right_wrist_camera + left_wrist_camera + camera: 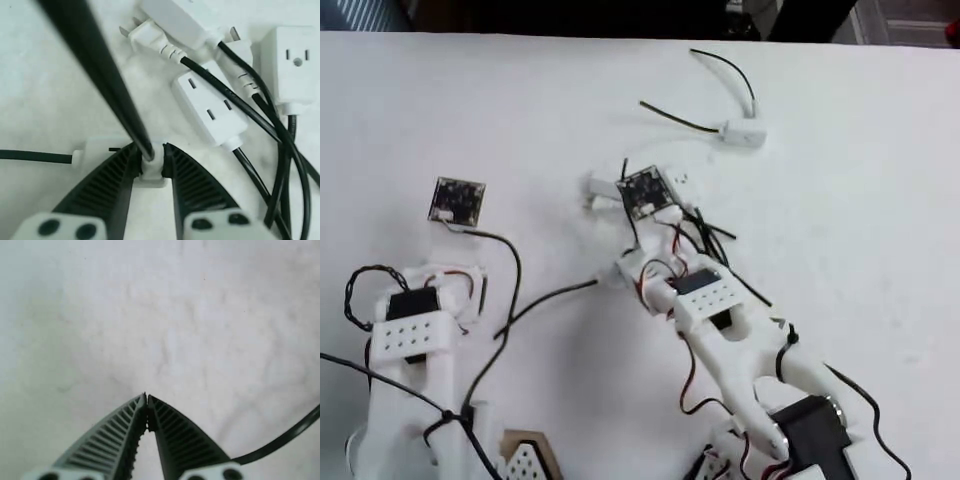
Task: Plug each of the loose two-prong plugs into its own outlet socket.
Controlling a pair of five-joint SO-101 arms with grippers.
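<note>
The left gripper (146, 397) sits low on the left side of the white worktop (840, 250). Its two fingers are pressed together with nothing between them. Its own camera shows bare worktop under it and a thin black cord (285, 440) just beside it.

In the middle, the right gripper (150, 148) is pinching a white plug (100, 147) upright over a white socket that lies on the worktop. A black cable (35, 157) comes out of one end of the plug. I cannot see its prongs. The plug's thick dark cable rises toward the camera and hides part of it.

The right wrist camera shows a pile just past that gripper. From above, the arm hides most of this pile. In it are a loose two-prong plug (145, 34), then a two-slot socket (210, 102), then a three-hole socket (295, 60). The two-prong plug lies beside the two-slot socket, not in it. Tangled black cords (280, 150) lie over and between them.

Far off at the back right, the view from above shows a white cord end (740, 132) lying alone.
</note>
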